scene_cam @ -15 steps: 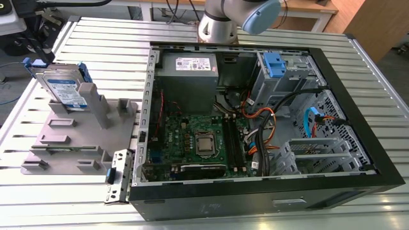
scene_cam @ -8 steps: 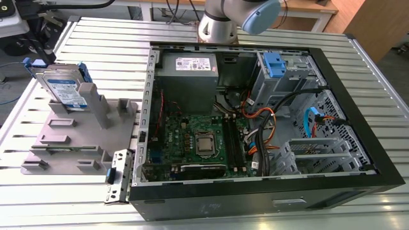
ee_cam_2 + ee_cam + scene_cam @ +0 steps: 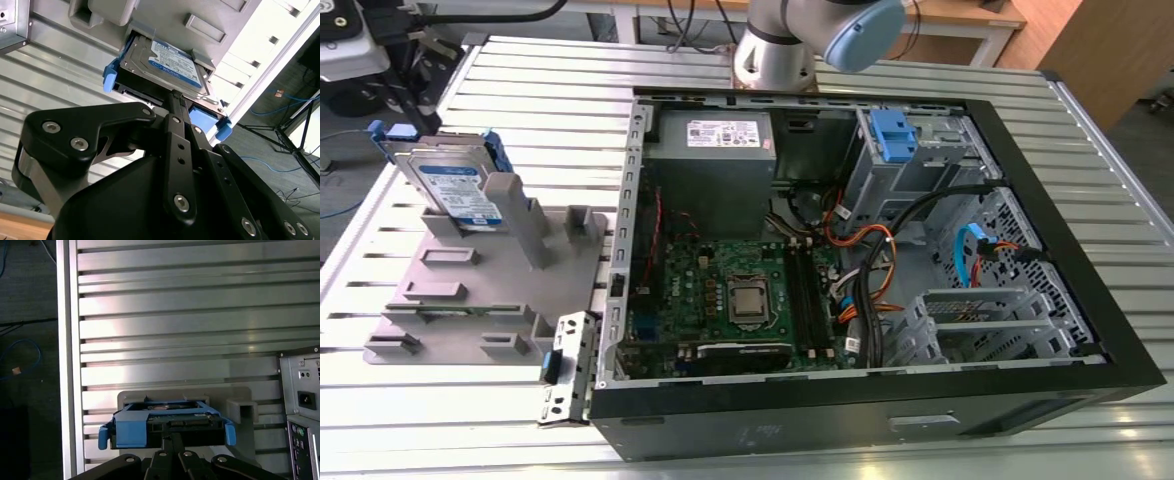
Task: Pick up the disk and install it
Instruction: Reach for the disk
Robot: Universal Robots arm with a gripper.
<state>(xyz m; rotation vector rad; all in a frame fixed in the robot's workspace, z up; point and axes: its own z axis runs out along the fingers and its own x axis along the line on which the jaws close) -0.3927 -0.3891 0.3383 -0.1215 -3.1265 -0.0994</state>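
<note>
The disk (image 3: pixel 451 188) stands on edge in the grey stand (image 3: pixel 467 295), at nine o'clock from the computer case (image 3: pixel 881 405) in the exterior view. Our gripper (image 3: pixel 173 96) faces its edge with jaws together, whether gripping it or not is unclear; we should part them, then close squarely on its flat faces

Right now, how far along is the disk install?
Done: nothing yet. The disk stands in its grey holder beside the open computer case, not in it. In hand: in the first wrist view the gripper is right at the disk's connector end; whether it grips is unclear. Left: the lift and the install.
</note>
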